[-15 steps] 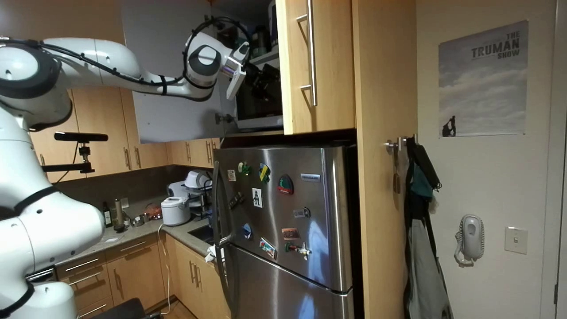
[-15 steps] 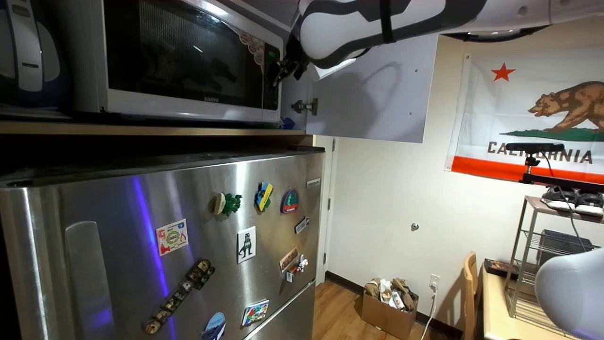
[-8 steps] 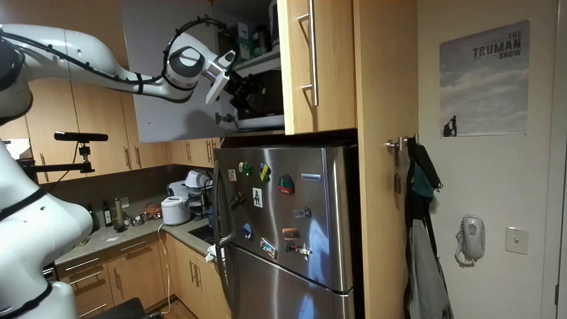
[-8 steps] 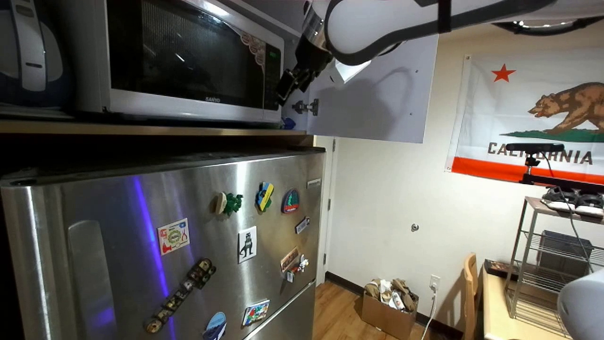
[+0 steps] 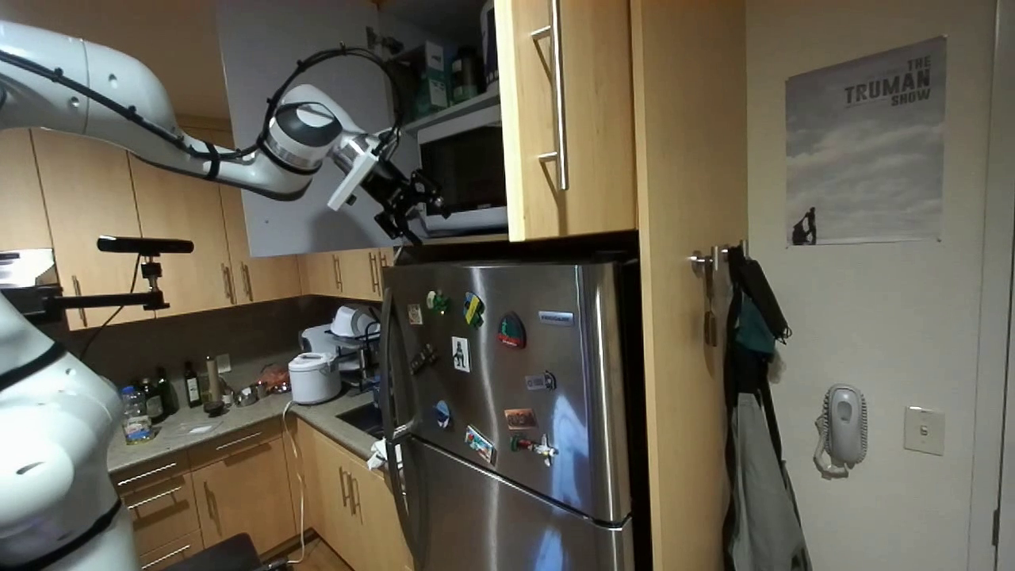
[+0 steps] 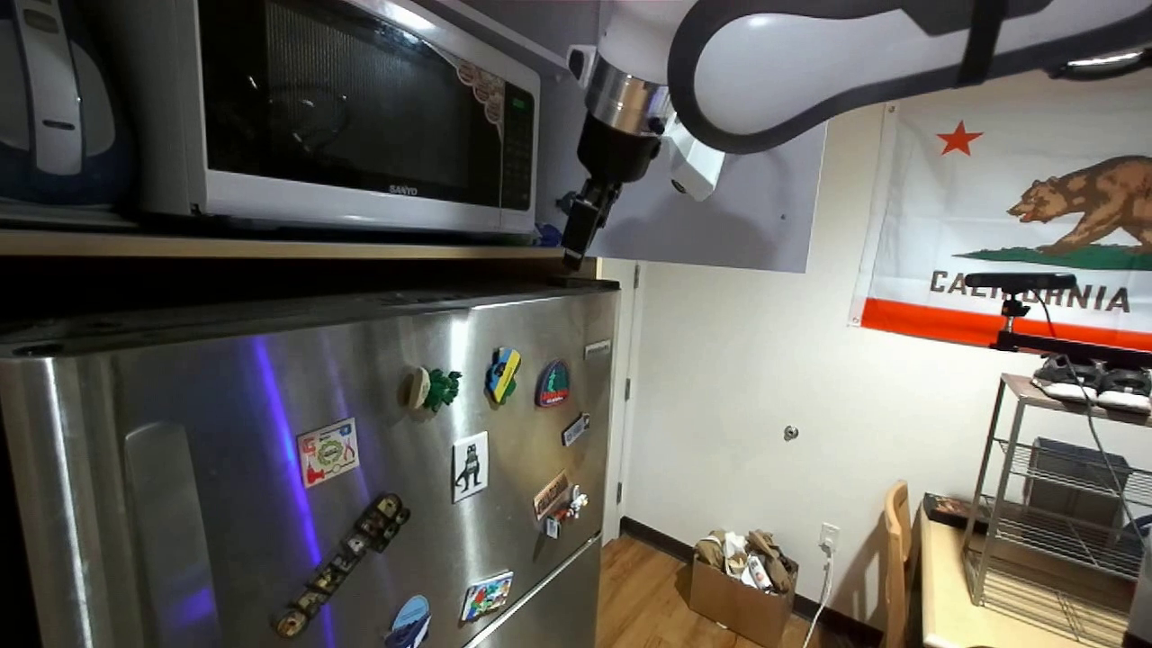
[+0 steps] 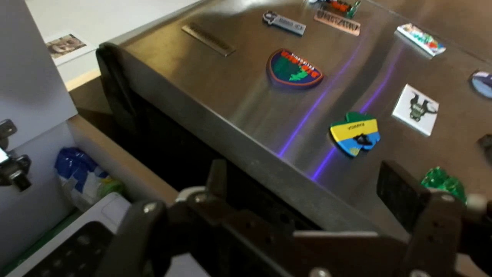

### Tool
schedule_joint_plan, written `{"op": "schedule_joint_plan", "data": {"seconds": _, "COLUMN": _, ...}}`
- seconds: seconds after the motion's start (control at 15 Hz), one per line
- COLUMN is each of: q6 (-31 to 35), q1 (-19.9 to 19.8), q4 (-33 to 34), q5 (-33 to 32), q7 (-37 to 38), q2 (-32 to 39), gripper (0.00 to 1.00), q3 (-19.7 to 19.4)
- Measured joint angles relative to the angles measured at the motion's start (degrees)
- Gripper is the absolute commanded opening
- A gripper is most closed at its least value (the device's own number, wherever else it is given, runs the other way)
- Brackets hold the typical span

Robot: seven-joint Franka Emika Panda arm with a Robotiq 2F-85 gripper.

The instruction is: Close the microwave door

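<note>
The microwave [image 6: 162, 117] sits in the cabinet above the fridge; its control panel [image 6: 517, 148] is at one end of the front. The microwave door [image 6: 360, 108], a dark window in a silver-white frame, lies flush against the microwave's front. The door also shows in an exterior view [image 5: 462, 174], partly hidden by the wooden cabinet door. My gripper [image 5: 430, 228] is apart from the door, tilted downward near the shelf's end, above the fridge top. In the wrist view my gripper [image 7: 303, 181] is open with nothing between the fingers; a corner of the microwave [image 7: 113, 209] shows below left.
The stainless fridge [image 6: 261, 387] with magnets stands directly below. A wooden cabinet door [image 5: 591, 135] stands open on one side, a grey-white cabinet door [image 6: 720, 216] on the other, beside my arm. A metal hinge [image 7: 11, 165] and a blue bag [image 7: 75, 165] are near the microwave.
My arm and gripper have drawn back and down, away from the microwave's front, and the gripper now points lower. The microwave door looks the same throughout.
</note>
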Motion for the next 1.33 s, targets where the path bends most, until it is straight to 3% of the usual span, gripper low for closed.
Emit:
{"op": "schedule_joint_plan", "data": {"seconds": 0.2, "q6": -3.7, "q1": 5.1, "q4": -1.5, "q5": -2.4, "q7": 0.0, "q2": 0.0, "gripper": 1.00, "q3": -2.5}}
{"op": "schedule_joint_plan", "data": {"seconds": 0.47, "q6": -5.9, "q1": 8.8, "q4": -3.1, "q5": -3.8, "q7": 0.1, "q2": 0.0, "gripper": 1.00, "q3": -4.3}}
{"op": "schedule_joint_plan", "data": {"seconds": 0.87, "q6": 2.4, "q1": 10.6, "q4": -4.7, "q5": -6.0, "q7": 1.3, "q2": 0.6, "gripper": 1.00, "q3": -7.1}}
{"op": "schedule_joint_plan", "data": {"seconds": 1.13, "q6": 2.2, "q1": 10.6, "q4": -4.7, "q5": -5.5, "q7": 1.8, "q2": 0.6, "gripper": 1.00, "q3": -7.4}}
{"op": "schedule_joint_plan", "data": {"seconds": 1.33, "q6": -1.5, "q1": 12.0, "q4": -5.0, "q5": 0.2, "q7": 4.1, "q2": 0.8, "gripper": 1.00, "q3": -7.4}}
